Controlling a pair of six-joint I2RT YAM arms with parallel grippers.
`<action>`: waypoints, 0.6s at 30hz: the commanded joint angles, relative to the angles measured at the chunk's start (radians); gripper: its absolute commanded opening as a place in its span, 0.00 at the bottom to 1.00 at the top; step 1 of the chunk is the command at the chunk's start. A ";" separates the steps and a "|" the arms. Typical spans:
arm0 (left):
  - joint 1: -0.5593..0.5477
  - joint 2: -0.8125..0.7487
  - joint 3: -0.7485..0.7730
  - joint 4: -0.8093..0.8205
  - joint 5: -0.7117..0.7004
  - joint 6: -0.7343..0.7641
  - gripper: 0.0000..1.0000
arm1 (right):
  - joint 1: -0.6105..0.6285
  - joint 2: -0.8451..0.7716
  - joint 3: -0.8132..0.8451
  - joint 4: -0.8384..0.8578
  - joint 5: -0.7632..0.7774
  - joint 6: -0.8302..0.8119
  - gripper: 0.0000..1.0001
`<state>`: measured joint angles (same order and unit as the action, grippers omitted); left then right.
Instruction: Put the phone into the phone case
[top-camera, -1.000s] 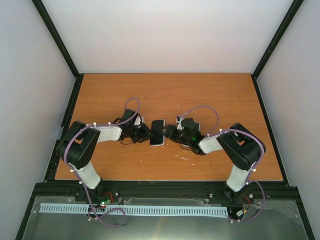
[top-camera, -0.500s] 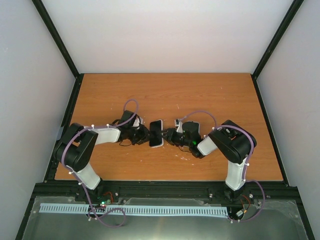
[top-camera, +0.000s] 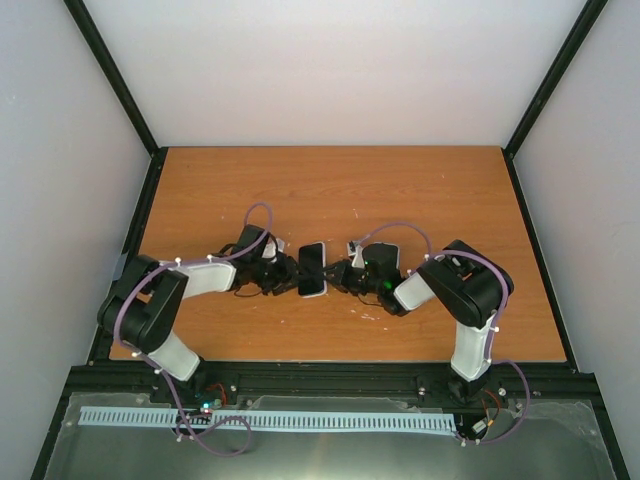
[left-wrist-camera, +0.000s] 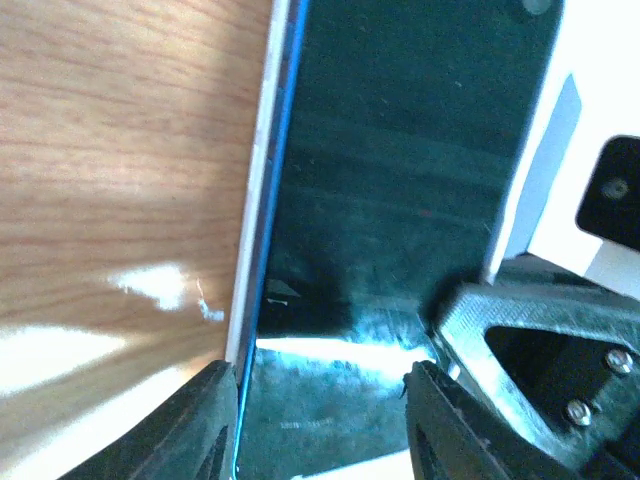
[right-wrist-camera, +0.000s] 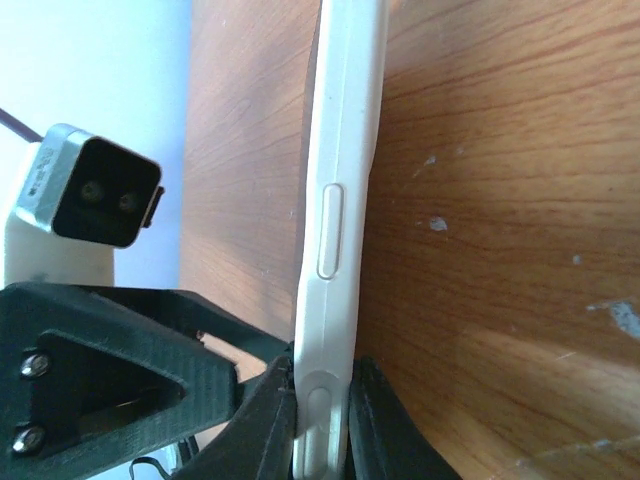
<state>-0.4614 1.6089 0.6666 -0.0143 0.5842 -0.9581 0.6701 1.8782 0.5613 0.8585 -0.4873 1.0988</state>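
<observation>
1. A wooden desk (top-camera: 330, 190) stands inside white walls (top-camera: 330, 70) edged by black frame posts (top-camera: 110, 70).
2. Nearest, a white slotted strip (top-camera: 300, 421) runs along a metal sheet (top-camera: 330, 455) in front of the arm bases. Purple cables (top-camera: 255, 212) loop over both arms.
3. The left arm (top-camera: 150, 310) and right arm (top-camera: 470, 290) bend inward and meet at mid-desk, with the phone (top-camera: 311, 265) between them.
4. The phone lies flat, glossy black screen up, inside the case (right-wrist-camera: 340, 150). The pale rim shows along its long edge. Whether it is fully seated cannot be told.
5. The left claw (top-camera: 285, 270) is at the phone's left side, partly open. One of its fingers (left-wrist-camera: 205, 425) is just beside the case rim and the other is over the screen. No grip shows.
6. The right claw (top-camera: 340, 275) is closed on the case's right rim. Its fingers (right-wrist-camera: 268, 425) pinch the rim just below the side button (right-wrist-camera: 330, 230).
7. The claws crowd each other across the phone. From the right wrist, the left claw's black body and its camera (right-wrist-camera: 100, 190) stand just beyond the case.
8. Pale scuffs (top-camera: 365, 305) mark the wood near the right claw.
9. Compared with a second ago, the left arm's elbow has swung out toward the desk's left edge. The right arm's elbow has drawn inward, and the phone sits slightly further left.
</observation>
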 joint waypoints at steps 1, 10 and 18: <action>-0.006 -0.093 -0.023 0.040 0.060 -0.019 0.49 | 0.011 -0.034 -0.011 0.008 -0.010 -0.014 0.07; 0.062 -0.366 -0.085 -0.033 0.031 0.019 0.85 | 0.008 -0.196 -0.067 0.044 -0.120 -0.048 0.03; 0.127 -0.613 -0.100 -0.036 0.125 0.097 0.92 | 0.009 -0.473 -0.113 0.010 -0.274 -0.066 0.03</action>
<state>-0.3431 1.0866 0.5594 -0.0608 0.6353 -0.9218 0.6746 1.5356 0.4553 0.8085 -0.6464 1.0588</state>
